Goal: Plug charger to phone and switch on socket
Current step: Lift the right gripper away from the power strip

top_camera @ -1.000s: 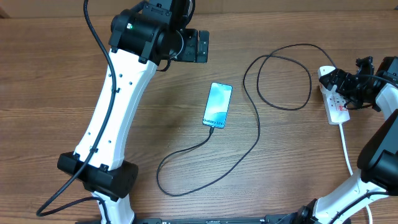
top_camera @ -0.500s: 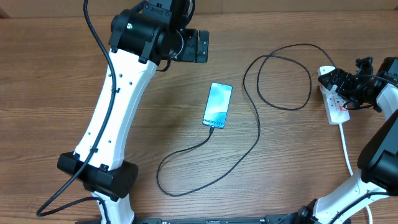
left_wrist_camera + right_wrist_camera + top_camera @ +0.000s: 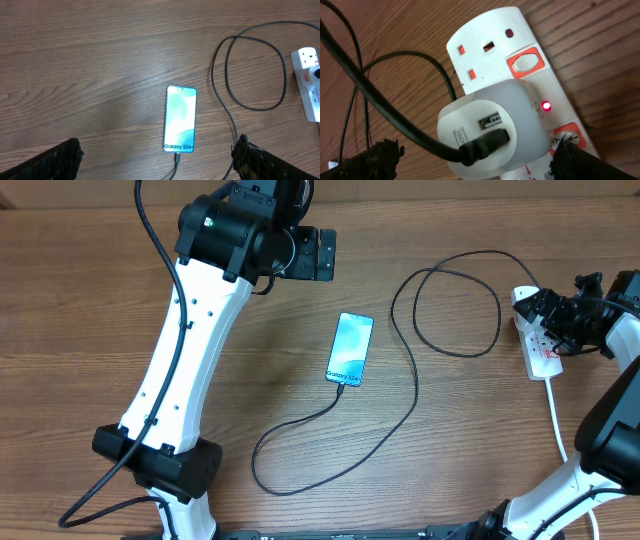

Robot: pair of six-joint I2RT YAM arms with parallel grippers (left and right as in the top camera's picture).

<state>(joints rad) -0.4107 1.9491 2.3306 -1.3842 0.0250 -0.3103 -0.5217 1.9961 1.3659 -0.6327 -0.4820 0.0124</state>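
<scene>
Only right wrist shows the socket (image 3: 520, 35) lamp (image 3: 546, 105) lit (overhead too small); left gripper (image 3: 157, 150), right gripper (image 3: 477, 150) splayed

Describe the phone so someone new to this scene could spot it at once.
Look at the middle of the wooden table. The phone lies flat there, with a black cable meeting its lower end. It alone has a lit blue-cyan screen.

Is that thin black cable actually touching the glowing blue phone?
Touching. The left wrist view shows the tip of the thin black cable going into the bottom edge of the slim blue-lit phone, no gap.
</scene>
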